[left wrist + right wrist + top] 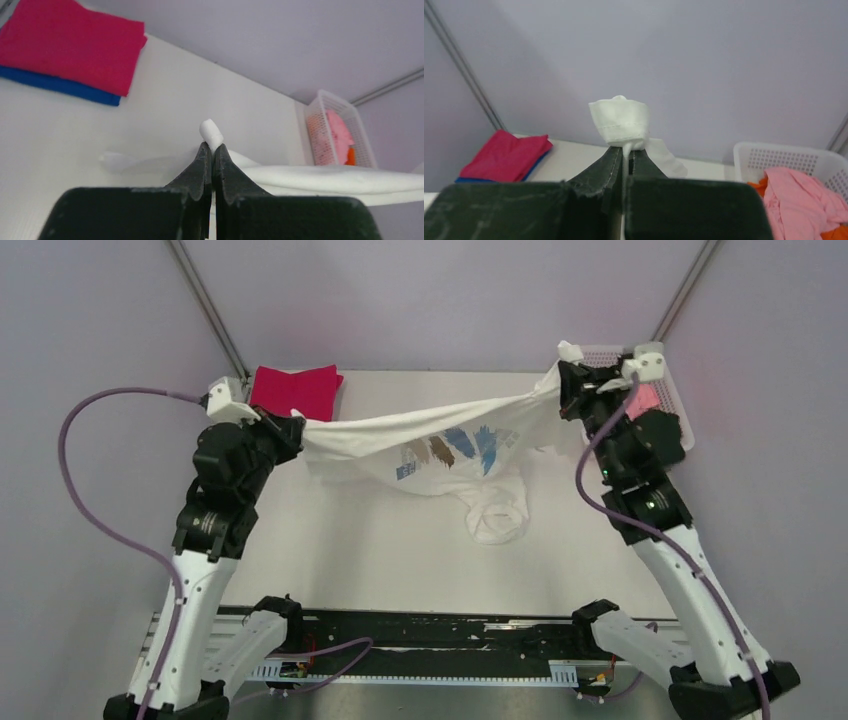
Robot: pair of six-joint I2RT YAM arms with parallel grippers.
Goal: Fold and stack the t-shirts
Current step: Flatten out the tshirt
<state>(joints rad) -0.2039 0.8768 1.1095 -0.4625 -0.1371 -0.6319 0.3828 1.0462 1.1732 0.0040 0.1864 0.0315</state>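
The white t-shirt with blue and brown brush strokes hangs stretched in the air between both grippers, its lower part sagging onto the table. My left gripper is shut on its left end; a white tuft sticks out above the shut jaws. My right gripper is shut on its right end, with bunched white cloth above the jaws. A folded magenta t-shirt lies on a folded blue one at the back left. Pale pink and orange t-shirts sit in the basket.
The white lattice basket stands at the back right, behind my right arm; it also shows in the left wrist view and the right wrist view. Purple walls close in the back and sides.
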